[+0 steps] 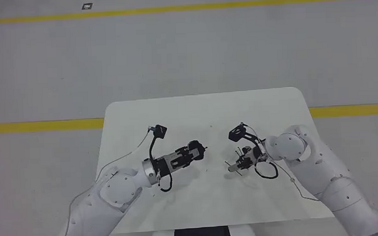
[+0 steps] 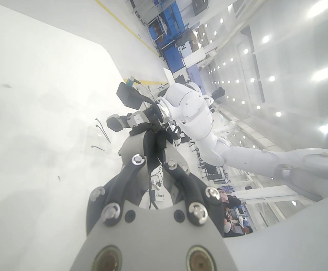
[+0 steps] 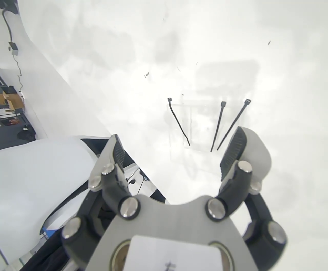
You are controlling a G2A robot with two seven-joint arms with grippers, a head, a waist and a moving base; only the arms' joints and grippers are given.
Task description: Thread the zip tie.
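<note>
Lying loose on table (image 3: 102, 64): three zip ties (image 3: 217, 127).

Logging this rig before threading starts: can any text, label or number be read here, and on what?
No text reads clearly.
White sticker on the right gripper base: mark blurred, unreadable.
Small white label on that gripper, left wrist view: too small to read.
Zip ties: no print visible.

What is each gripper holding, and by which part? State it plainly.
The right gripper holds nothing: its fingers are open by three zip ties lying on the table. Whether the left gripper holds anything cannot be told.
</note>
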